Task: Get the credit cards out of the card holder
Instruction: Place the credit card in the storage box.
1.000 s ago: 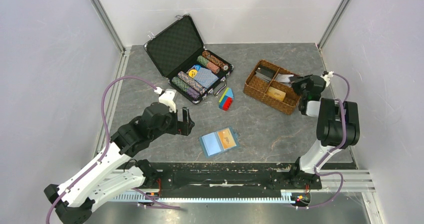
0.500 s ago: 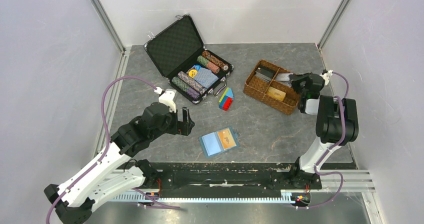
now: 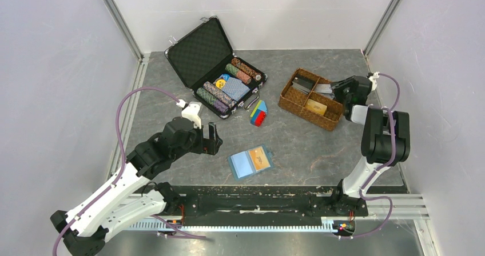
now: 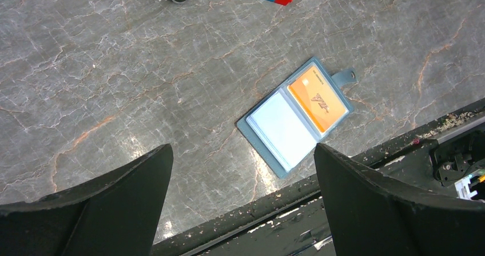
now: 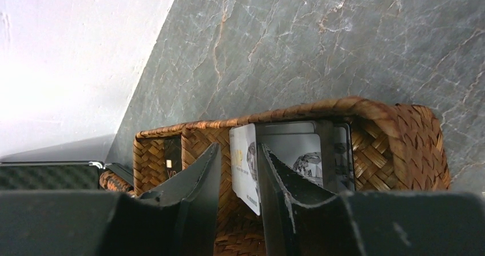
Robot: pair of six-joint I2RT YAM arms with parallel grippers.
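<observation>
Card holder lies open at 6 o'clock, orange card inside; my left hand hangs spread wide at its 9. At 2 o'clock, over the wicker tray, my right hand stands slightly parted around a greyish card.

Card holder: light-blue, book-type, lies open and flat on desk nr front edge, skewed, closure tab at far-right corner. We note orange card w/ logo seated in its R pocket; L pocket pale, contents unclear. Greyish-white card, printed face, stands on edge betw. parted fingers of right hand, at wicker tray; compartment unclear.
</observation>
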